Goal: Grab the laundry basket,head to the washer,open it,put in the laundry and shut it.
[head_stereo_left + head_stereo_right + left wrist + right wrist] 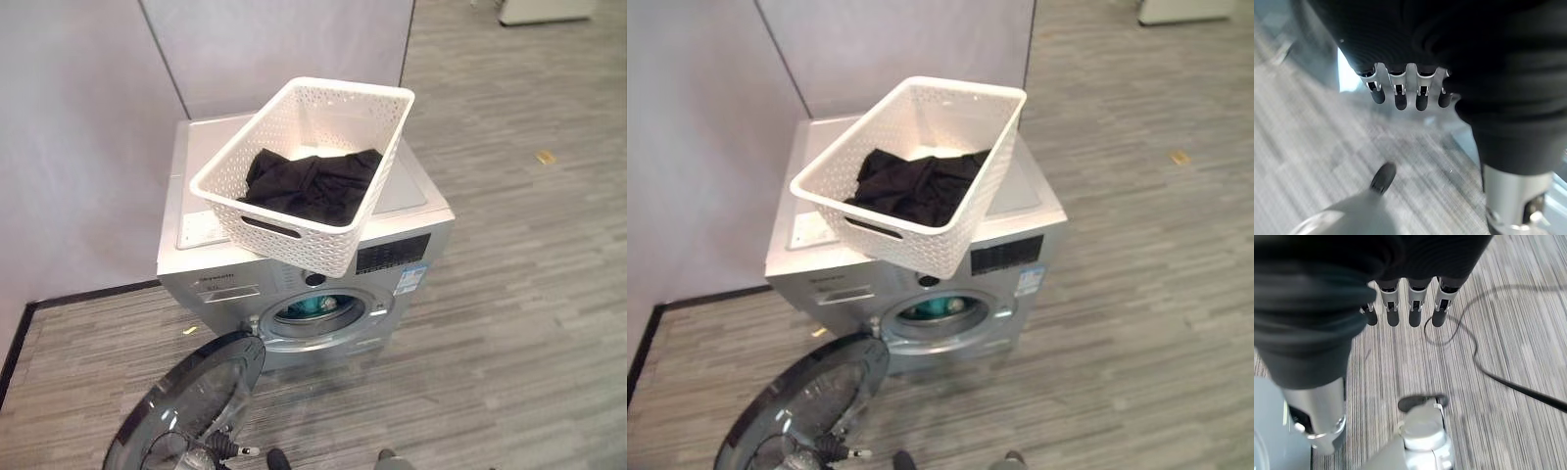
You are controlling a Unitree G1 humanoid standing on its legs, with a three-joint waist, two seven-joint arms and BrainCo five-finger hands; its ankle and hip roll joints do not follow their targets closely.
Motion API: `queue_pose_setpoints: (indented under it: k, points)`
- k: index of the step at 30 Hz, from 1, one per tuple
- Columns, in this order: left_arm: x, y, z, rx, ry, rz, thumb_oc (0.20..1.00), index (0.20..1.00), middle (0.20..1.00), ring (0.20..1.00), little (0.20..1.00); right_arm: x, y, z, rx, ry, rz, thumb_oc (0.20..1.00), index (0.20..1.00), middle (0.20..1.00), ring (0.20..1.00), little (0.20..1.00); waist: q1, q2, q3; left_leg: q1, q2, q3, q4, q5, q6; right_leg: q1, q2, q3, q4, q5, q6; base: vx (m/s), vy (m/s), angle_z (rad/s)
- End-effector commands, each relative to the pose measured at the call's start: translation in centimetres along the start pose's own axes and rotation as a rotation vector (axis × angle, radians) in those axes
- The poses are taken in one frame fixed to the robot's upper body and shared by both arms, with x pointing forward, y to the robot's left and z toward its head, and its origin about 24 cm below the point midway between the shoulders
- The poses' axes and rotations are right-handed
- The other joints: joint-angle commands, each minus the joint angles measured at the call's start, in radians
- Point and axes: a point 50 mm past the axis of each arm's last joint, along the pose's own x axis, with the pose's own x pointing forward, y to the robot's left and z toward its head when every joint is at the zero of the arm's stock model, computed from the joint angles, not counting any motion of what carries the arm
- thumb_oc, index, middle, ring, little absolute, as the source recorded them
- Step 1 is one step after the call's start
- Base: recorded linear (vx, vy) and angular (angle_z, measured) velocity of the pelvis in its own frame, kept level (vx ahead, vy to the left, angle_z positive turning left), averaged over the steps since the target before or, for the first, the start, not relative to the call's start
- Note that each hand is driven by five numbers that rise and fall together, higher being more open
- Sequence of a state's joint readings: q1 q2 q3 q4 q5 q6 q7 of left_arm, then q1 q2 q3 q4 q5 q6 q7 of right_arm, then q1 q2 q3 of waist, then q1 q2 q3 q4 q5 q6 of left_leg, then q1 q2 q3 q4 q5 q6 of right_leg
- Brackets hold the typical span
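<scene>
Grey plank floor (pixel 509 294) under both hands; left hand (pixel 1400 93) and right hand (pixel 1400 313) relaxed, empty. Well ahead, white basket (pixel 294 235) with black laundry (pixel 313 186) sits atop washer (pixel 411 250), door (pixel 196 392) swung open.

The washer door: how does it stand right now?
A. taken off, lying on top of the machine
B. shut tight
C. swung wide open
C: the round washer door hangs swung out low beside the front, leaving the drum opening uncovered, while the laundry basket sits on top.

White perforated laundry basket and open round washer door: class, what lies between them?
The washer's silver front with its open drum mouth, seen in both eye views.
</scene>
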State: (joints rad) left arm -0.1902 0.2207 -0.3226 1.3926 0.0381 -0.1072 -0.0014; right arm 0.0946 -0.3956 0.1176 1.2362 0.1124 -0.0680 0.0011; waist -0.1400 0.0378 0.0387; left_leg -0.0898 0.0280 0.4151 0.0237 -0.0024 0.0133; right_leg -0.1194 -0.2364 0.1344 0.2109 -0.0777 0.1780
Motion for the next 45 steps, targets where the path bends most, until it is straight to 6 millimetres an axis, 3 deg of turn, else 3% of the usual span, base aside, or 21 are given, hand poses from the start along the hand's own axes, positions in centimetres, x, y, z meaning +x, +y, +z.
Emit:
queue_pose_setpoints:
  k: [1, 3, 4, 5, 7, 12, 14, 24, 26, 30, 31, 32, 33, 34, 37, 38, 39, 41, 43, 44, 45]
  points:
    - [-0.4, 0.9, -1.7, -0.065, 0.020, 0.052, 1.000, 1.000, 1.000, 1.000, 1.000, 0.2, -1.0, 5.3, 0.019, -0.204, -0.040, 1.000, 1.000, 1.000, 1.000, 1.000, 0.026, 0.004, 0.025, -0.060, 0.086, -0.002, 0.086, 0.072, -0.059, 0.062, 0.002, -0.083, 0.040, 0.214, -0.017, 0.08, 0.167, -1.32]
    - [-0.7, 1.4, -3.3, -0.100, 0.082, 0.076, 1.000, 1.000, 1.000, 1.000, 1.000, -0.1, 0.1, 6.4, 0.011, -0.271, -0.002, 1.000, 1.000, 1.000, 1.000, 1.000, 0.019, -0.005, 0.024, 0.012, 0.083, 0.049, 0.047, 0.081, -0.073, -0.005, 0.074, -0.177, -0.033, 0.153, -0.021, 0.07, 0.064, -0.90]
    - [-0.7, 1.4, -3.4, -0.100, 0.082, 0.076, 1.000, 1.000, 1.000, 1.000, 1.000, -0.1, 0.1, 6.4, 0.010, -0.271, -0.002, 1.000, 1.000, 1.000, 1.000, 1.000, 0.018, -0.005, 0.025, 0.014, 0.082, 0.049, 0.046, 0.081, -0.073, -0.003, 0.074, -0.178, -0.034, 0.153, -0.021, 0.09, -0.062, -0.73]
    - [-0.8, 1.5, -3.7, -0.072, 0.092, 0.060, 1.000, 1.000, 1.000, 1.000, 1.000, -0.3, -0.2, 5.9, -0.065, -0.273, 0.006, 1.000, 1.000, 1.000, 1.000, 1.000, 0.020, -0.022, 0.032, 0.033, 0.085, 0.055, 0.053, 0.070, -0.087, -0.013, 0.063, -0.273, -0.122, 0.141, -0.026, 0.04, -0.117, -0.62]
    - [-0.6, 1.2, -3.2, -0.014, 0.086, 0.053, 1.000, 1.000, 1.000, 1.000, 1.000, -0.2, 0.1, 5.0, 0.009, -0.241, 0.010, 1.000, 1.000, 1.000, 1.000, 1.000, 0.016, -0.037, 0.036, 0.021, 0.116, 0.050, 0.088, 0.098, -0.106, 0.018, 0.082, -0.208, -0.164, 0.156, -0.025, 0.01, -0.178, 0.14]
    - [-0.8, 0.0, -4.0, -0.023, 0.108, 0.011, 1.000, 1.000, 1.000, 1.000, 1.000, -0.4, -1.7, -2.5, 0.172, 0.088, -0.055, 1.000, 1.000, 1.000, 1.000, 1.000, 0.040, -0.044, -0.018, 0.066, 0.136, 0.052, 0.029, 0.145, -0.139, 0.106, 0.105, -0.239, -0.262, 0.171, -0.035, 0.02, -0.126, 0.06]
    - [-0.9, -0.3, -4.3, -0.025, 0.119, -0.001, 1.000, 1.000, 1.000, 1.000, 1.000, -0.6, -1.9, -3.2, 0.221, 0.119, -0.061, 1.000, 1.000, 1.000, 1.000, 1.000, 0.038, -0.045, -0.024, 0.071, 0.137, 0.049, 0.027, 0.142, -0.140, 0.111, 0.107, -0.237, -0.267, 0.170, -0.036, 0.01, -0.073, 0.24]
    - [-1.2, -0.3, -5.5, 0.029, 0.160, -0.028, 1.000, 1.000, 1.000, 1.000, 1.000, -0.8, -3.6, -3.0, 0.312, 0.071, -0.089, 1.000, 1.000, 1.000, 1.000, 1.000, 0.024, -0.048, -0.041, 0.089, 0.138, 0.051, -0.011, 0.155, -0.146, 0.117, 0.114, -0.241, -0.267, 0.174, -0.035, -0.01, -0.033, 0.02]
    - [-1.3, 0.0, -5.8, 0.014, 0.161, -0.021, 1.000, 1.000, 1.000, 1.000, 1.000, -1.5, -6.8, -1.5, 0.285, -0.057, -0.153, 1.000, 1.000, 1.000, 1.000, 1.000, 0.010, -0.050, -0.042, 0.100, 0.135, 0.066, -0.029, 0.152, -0.147, 0.115, 0.114, -0.239, -0.274, 0.180, -0.028, -0.04, -0.010, -0.02]
    - [-1.7, 0.1, -6.8, -0.023, 0.162, -0.028, 1.000, 1.000, 1.000, 1.000, 1.000, -7.5, -16.1, 2.6, -0.009, -0.353, -0.363, 1.000, 1.000, 1.000, 1.000, 1.000, -0.023, -0.052, -0.045, 0.111, 0.135, 0.081, -0.053, 0.154, -0.149, 0.106, 0.113, -0.237, -0.272, 0.188, -0.017, -0.01, 0.008, 0.01]
    - [-1.7, -0.1, -6.8, -0.020, 0.162, -0.031, 1.000, 1.000, 1.000, 1.000, 1.000, -7.6, -16.2, 2.4, -0.008, -0.349, -0.365, 1.000, 1.000, 1.000, 1.000, 1.000, -0.020, -0.050, -0.046, 0.112, 0.135, 0.081, -0.053, 0.154, -0.149, 0.107, 0.113, -0.237, -0.272, 0.187, -0.016, 0.00, 0.036, 0.00]
    - [-1.9, -0.5, -7.6, -0.056, 0.170, -0.046, 1.000, 1.000, 1.000, 1.000, 1.000, -11.6, -20.5, 3.1, -0.103, -0.406, -0.516, 1.000, 1.000, 1.000, 1.000, 1.000, -0.039, -0.048, -0.046, 0.124, 0.135, 0.097, -0.061, 0.156, -0.150, 0.106, 0.115, -0.229, -0.267, 0.190, -0.013, 0.00, 0.000, 0.00]
    - [-1.9, -0.6, -7.6, -0.056, 0.170, -0.048, 1.000, 1.000, 1.000, 1.000, 1.000, -11.7, -20.5, 3.0, -0.103, -0.404, -0.518, 1.000, 1.000, 1.000, 1.000, 1.000, -0.037, -0.046, -0.047, 0.124, 0.135, 0.097, -0.061, 0.156, -0.150, 0.106, 0.115, -0.229, -0.267, 0.190, -0.013, 0.02, 0.054, -0.08]
    - [-2.1, -1.3, -7.9, -0.070, 0.173, -0.082, 1.000, 1.000, 1.000, 1.000, 1.000, -14.3, -23.7, 4.1, -0.170, -0.422, -0.654, 1.000, 1.000, 1.000, 1.000, 1.000, -0.044, -0.045, -0.050, 0.131, 0.134, 0.100, -0.072, 0.162, -0.151, 0.107, 0.114, -0.229, -0.266, 0.195, -0.009, 0.02, 0.041, -0.11]
    - [-2.1, -1.7, -7.8, -0.091, 0.165, -0.099, 1.000, 1.000, 1.000, 1.000, 1.000, -18.5, -27.7, 6.6, -0.252, -0.468, -0.881, 1.000, 1.000, 1.000, 1.000, 1.000, -0.045, -0.042, -0.057, 0.138, 0.132, 0.098, -0.085, 0.160, -0.147, 0.109, 0.111, -0.236, -0.268, 0.198, -0.004, 0.02, 0.036, -0.12]
    - [-2.0, -1.8, -7.7, -0.090, 0.164, -0.101, 1.000, 1.000, 1.000, 1.000, 1.000, -18.6, -27.7, 6.5, -0.252, -0.467, -0.883, 1.000, 1.000, 1.000, 1.000, 1.000, -0.044, -0.040, -0.057, 0.138, 0.132, 0.098, -0.085, 0.160, -0.147, 0.109, 0.111, -0.237, -0.268, 0.199, -0.004, 0.02, 0.033, 0.01]
    - [-2.0, -1.9, -7.5, -0.093, 0.153, -0.105, 1.000, 1.000, 1.000, 1.000, 1.000, -22.1, -29.6, 9.2, -0.282, -0.568, -1.048, 1.000, 1.000, 1.000, 1.000, 1.000, -0.041, -0.042, -0.061, 0.140, 0.131, 0.096, -0.091, 0.155, -0.144, 0.109, 0.107, -0.240, -0.270, 0.203, 0.000, 0.00, 0.000, 0.00]
    - [-1.9, -2.0, -7.3, -0.094, 0.149, -0.107, 1.000, 1.000, 1.000, 1.000, 1.000, -23.7, -29.9, 10.7, -0.306, -0.631, -1.113, 1.000, 1.000, 1.000, 1.000, 1.000, -0.036, -0.041, -0.062, 0.141, 0.130, 0.095, -0.092, 0.152, -0.143, 0.109, 0.106, -0.242, -0.271, 0.203, 0.001, 0.00, 0.000, 0.00]
    - [-1.8, -1.7, -7.0, -0.093, 0.141, -0.100, 1.000, 1.000, 1.000, 1.000, 1.000, -28.3, -30.0, 15.0, -0.410, -0.813, -1.230, 1.000, 1.000, 1.000, 1.000, 1.000, -0.025, -0.048, -0.067, 0.138, 0.129, 0.086, -0.094, 0.147, -0.140, 0.110, 0.103, -0.246, -0.272, 0.201, 0.003, 0.01, 0.018, 0.01]
    - [-1.7, -2.2, -6.4, -0.082, 0.121, -0.119, 1.000, 1.000, 1.000, 1.000, 1.000, -31.2, -28.7, 17.9, -0.446, -1.013, -1.261, 1.000, 1.000, 1.000, 1.000, 1.000, -0.006, -0.047, -0.072, 0.135, 0.128, 0.073, -0.096, 0.137, -0.135, 0.111, 0.100, -0.252, -0.274, 0.199, 0.004, 0.00, 0.000, 0.00]
    - [-1.7, -2.2, -6.4, -0.084, 0.122, -0.117, 1.000, 1.000, 1.000, 1.000, 1.000, -31.2, -28.7, 18.0, -0.446, -1.015, -1.259, 1.000, 1.000, 1.000, 1.000, 1.000, -0.008, -0.048, -0.072, 0.135, 0.127, 0.073, -0.095, 0.137, -0.135, 0.111, 0.100, -0.253, -0.274, 0.199, 0.004, 0.01, 0.031, 0.07]
